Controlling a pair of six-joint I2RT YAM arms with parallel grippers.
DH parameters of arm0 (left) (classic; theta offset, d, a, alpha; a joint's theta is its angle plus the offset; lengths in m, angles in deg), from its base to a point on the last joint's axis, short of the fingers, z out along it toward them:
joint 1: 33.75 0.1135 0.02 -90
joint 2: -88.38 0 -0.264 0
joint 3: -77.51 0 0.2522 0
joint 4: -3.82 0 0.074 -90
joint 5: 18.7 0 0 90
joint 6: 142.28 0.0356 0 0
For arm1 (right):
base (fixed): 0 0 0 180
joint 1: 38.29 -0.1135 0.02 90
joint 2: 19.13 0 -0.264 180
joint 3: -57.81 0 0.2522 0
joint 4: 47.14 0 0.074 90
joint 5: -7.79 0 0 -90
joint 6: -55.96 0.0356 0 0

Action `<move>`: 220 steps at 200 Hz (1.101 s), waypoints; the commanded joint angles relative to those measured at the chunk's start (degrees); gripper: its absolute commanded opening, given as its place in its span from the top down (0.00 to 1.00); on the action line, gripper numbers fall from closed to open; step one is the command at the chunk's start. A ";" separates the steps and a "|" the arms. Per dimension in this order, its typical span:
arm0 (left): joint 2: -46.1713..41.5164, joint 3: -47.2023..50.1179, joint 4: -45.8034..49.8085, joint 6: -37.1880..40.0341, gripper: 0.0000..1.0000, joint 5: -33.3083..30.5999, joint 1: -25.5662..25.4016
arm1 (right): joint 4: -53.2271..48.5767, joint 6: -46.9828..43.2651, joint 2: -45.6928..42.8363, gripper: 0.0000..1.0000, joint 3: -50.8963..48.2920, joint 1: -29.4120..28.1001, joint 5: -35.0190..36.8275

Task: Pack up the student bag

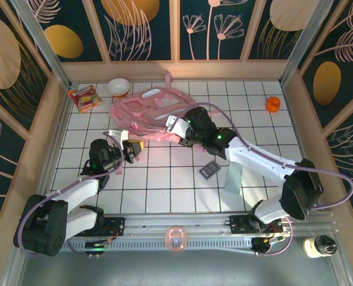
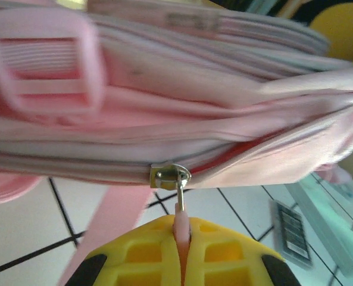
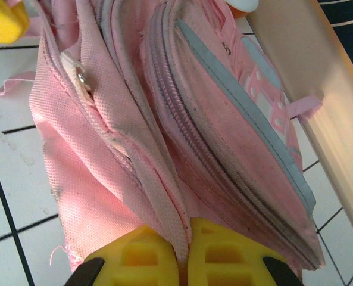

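The soft pink student bag (image 1: 149,110) lies toward the back of the desk (image 1: 164,187). The left tool (image 2: 181,244) pinches its zip pull (image 2: 180,215). The right tool (image 3: 183,244) pinches a fabric edge, which looks like a sensible hold on cloth this limp.

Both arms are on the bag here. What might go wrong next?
1. The left gripper pinches only the thin zip pull; it may slip out under a tug.
2. The right gripper holds just a fold of the bag; the soft fabric may bunch and snag.
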 commanded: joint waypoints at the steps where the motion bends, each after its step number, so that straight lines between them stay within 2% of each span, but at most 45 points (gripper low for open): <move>1: -2.34 -4.62 1.73 3.50 1.00 11.98 -1.99 | 11.66 4.81 -0.67 1.00 -1.57 -1.16 5.74; 29: -1.64 -8.64 5.05 4.93 1.00 17.06 -4.92 | 15.52 7.48 1.01 1.00 -4.01 -3.07 8.47; 50: 0.76 -11.66 8.36 6.17 1.00 17.53 -8.52 | 17.86 10.15 2.75 1.00 -5.59 -3.62 9.78; 62: 2.73 -13.17 10.37 7.74 1.00 17.11 -10.65 | 18.63 11.66 3.43 1.00 -6.13 -4.06 9.59; 84: 5.09 -13.32 12.15 7.15 1.00 11.43 -12.81 | 20.10 15.27 2.62 1.00 -7.83 -4.50 8.14; 94: 4.92 -12.28 11.72 5.40 1.00 7.93 -12.83 | 19.68 17.90 1.44 0.86 -9.07 -4.26 6.14; 101: 4.36 -11.34 11.80 4.55 1.00 4.75 -12.83 | 18.81 20.29 0.28 0.73 -9.99 -4.08 4.91; 114: 3.19 -9.53 12.83 3.73 1.00 -1.60 -12.83 | 17.22 26.77 -2.47 0.53 -12.18 -4.06 4.27; 125: 2.61 -8.21 14.10 3.77 1.00 -5.64 -12.83 | 15.37 33.73 -5.31 0.45 -14.23 -3.87 3.73; 136: 2.57 -7.28 15.17 4.05 1.00 -7.79 -12.83 | 13.64 44.40 -8.16 0.40 -16.65 -3.42 3.08; 161: 2.81 -5.03 14.32 3.11 1.00 -8.53 -12.83 | 9.44 68.11 -14.52 0.39 -23.31 -2.33 1.89; 184: 3.10 -3.88 12.92 1.84 1.00 -8.51 -12.83 | 8.62 81.26 -20.42 0.38 -29.99 -0.95 1.62; 198: 3.35 -3.93 13.30 2.08 1.00 -8.28 -12.78 | 12.45 89.16 -23.79 0.36 -34.74 0.73 -2.18; 220: 2.84 -3.90 13.17 1.95 1.00 -8.75 -12.82 | 24.23 100.35 -26.49 0.35 -42.48 1.30 -5.79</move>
